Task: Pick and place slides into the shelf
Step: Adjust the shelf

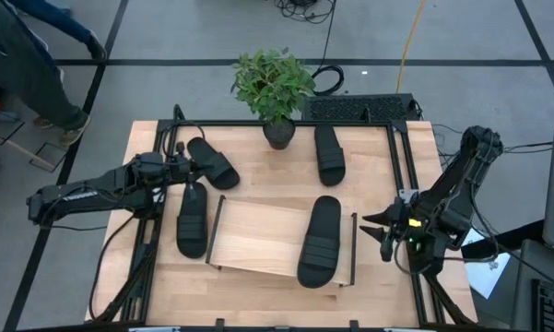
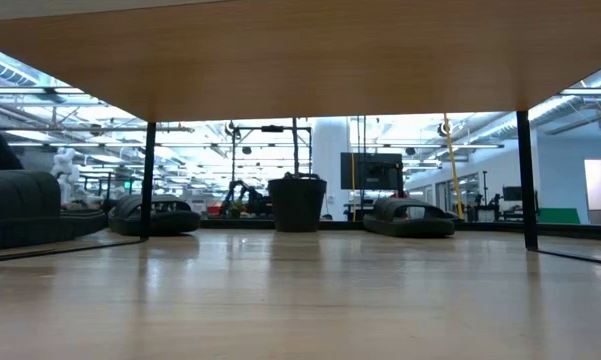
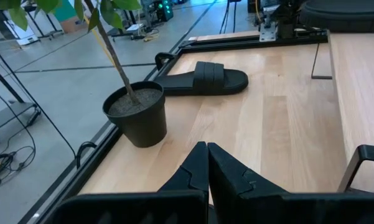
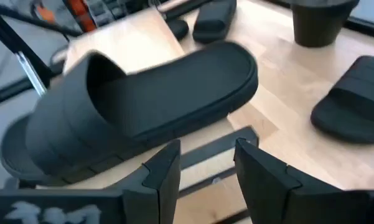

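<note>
Slides, four matching black ones, are spread over a wooden table (image 1: 258,286) seen from above. Nearest the table's front edge, the shelf (image 1: 263,238), a light wood board with thin black wire end frames, lies slightly skewed. One slide (image 1: 321,242) rests on the board's right part, its toe end reaching past the front edge of the board. Just beyond the shelf's right end frame, the right gripper (image 1: 376,231) points toward that slide with its fingers partly spread and nothing between them; in its wrist view the slide (image 4: 137,106) fills the space just ahead of the fingers (image 4: 165,168). A second slide (image 1: 193,219) lies on the table just beside the shelf's left end. Above it, the left gripper (image 1: 190,170) is closed, fingers pressed together and empty, its tip close to a third slide (image 1: 213,162) lying at an angle. Farther back, the fourth slide (image 1: 328,154) lies right of a potted plant (image 1: 275,88) at the table's rear edge. Beyond the table, a person (image 1: 37,65) is on the floor at upper left.
</note>
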Available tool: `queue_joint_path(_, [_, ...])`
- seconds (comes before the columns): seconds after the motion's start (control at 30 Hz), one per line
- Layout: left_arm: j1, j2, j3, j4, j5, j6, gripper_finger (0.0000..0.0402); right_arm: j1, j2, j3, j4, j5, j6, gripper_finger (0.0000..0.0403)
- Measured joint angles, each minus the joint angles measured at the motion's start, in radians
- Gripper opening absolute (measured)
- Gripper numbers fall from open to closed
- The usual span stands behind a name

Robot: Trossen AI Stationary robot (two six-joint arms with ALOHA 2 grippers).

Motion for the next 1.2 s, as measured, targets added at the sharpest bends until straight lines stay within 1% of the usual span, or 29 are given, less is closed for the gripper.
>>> queue_joint_path(0.07, [0.000, 0.000, 0.000, 0.000, -0.010, -0.001, 0.0005, 0.012, -0.026, -0.024, 0.035, 0.031, -0.019, 0.0139])
queue_joint_path(0.13, [0.000, 0.000, 0.000, 0.000, -0.011, -0.002, 0.0005, 0.021, -0.044, -0.060, 0.105, 0.057, -0.062, 0.0139])
queue_joint_path(0.27, [0.000, 0.000, 0.000, 0.000, -0.011, -0.003, 0.0005, 0.035, -0.098, -0.158, 0.238, 0.055, -0.112, 0.0147])
queue_joint_path(0.4, [0.000, 0.000, 0.000, 0.000, -0.011, -0.003, 0.0005, 0.049, -0.184, -0.263, 0.380, 0.062, -0.108, 0.0183])
queue_joint_path(0.57, [0.000, 0.000, 0.000, 0.000, -0.011, -0.004, 0.0005, 0.044, -0.284, -0.383, 0.616, 0.059, -0.181, 0.0234])
queue_joint_path(0.67, [0.000, 0.000, 0.000, 0.000, -0.011, -0.004, 0.0005, 0.021, -0.317, -0.444, 0.755, 0.020, -0.251, 0.0247])
queue_joint_path(0.77, [0.000, 0.000, 0.000, 0.000, -0.011, -0.005, 0.0005, -0.010, -0.329, -0.492, 0.868, 0.001, -0.309, 0.0248])
queue_joint_path(0.9, [0.000, 0.000, 0.000, 0.000, -0.011, -0.008, 0.0005, -0.056, -0.330, -0.511, 0.919, -0.045, -0.369, 0.0241])
queue_joint_path(1.0, [0.000, 0.000, 0.000, 0.000, -0.011, -0.008, 0.0005, -0.088, -0.330, -0.511, 0.947, -0.051, -0.422, 0.0237])
queue_joint_path(1.2, [0.000, 0.000, 0.000, 0.000, -0.011, -0.008, 0.0005, -0.145, -0.347, -0.511, 0.941, -0.103, -0.481, 0.0236])
